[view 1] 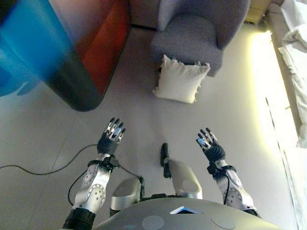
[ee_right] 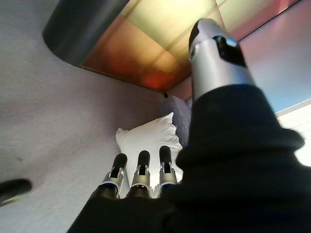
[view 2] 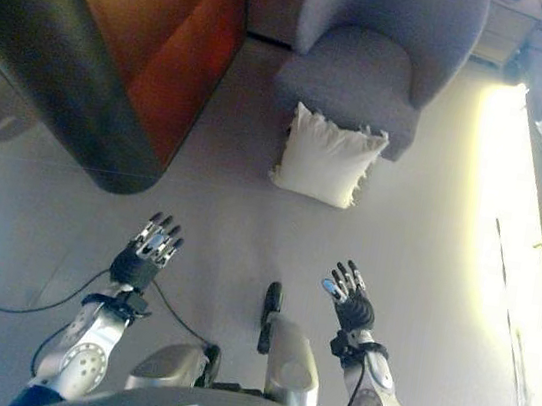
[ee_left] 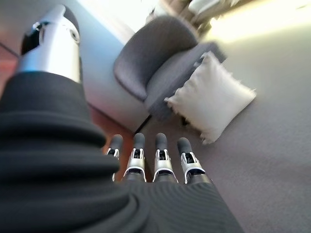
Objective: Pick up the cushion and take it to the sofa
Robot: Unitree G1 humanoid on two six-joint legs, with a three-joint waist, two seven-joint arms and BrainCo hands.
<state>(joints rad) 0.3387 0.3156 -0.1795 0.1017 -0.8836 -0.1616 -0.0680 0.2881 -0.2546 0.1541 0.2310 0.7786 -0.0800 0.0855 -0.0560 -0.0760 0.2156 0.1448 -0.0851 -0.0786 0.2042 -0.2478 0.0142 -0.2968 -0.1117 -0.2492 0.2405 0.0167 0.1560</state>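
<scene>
A white square cushion (view 1: pixel 180 79) with frayed corners leans on the floor against the front of a grey armchair (view 1: pixel 196 28); it shows too in the left wrist view as the cushion (ee_left: pixel 214 97) and in the right wrist view as the cushion (ee_right: pixel 148 138). My left hand (view 1: pixel 110 139) is raised over the grey floor, well short of the cushion, fingers straight and open. My right hand (view 1: pixel 210 145) is held up the same way on the other side, open and holding nothing.
A large cabinet (view 1: pixel 81 52) with an orange-red side and a dark rounded corner stands at the left. A pale sofa or bed edge (view 1: pixel 292 57) runs along the right, beside a bright strip of light on the floor (view 1: pixel 268 86).
</scene>
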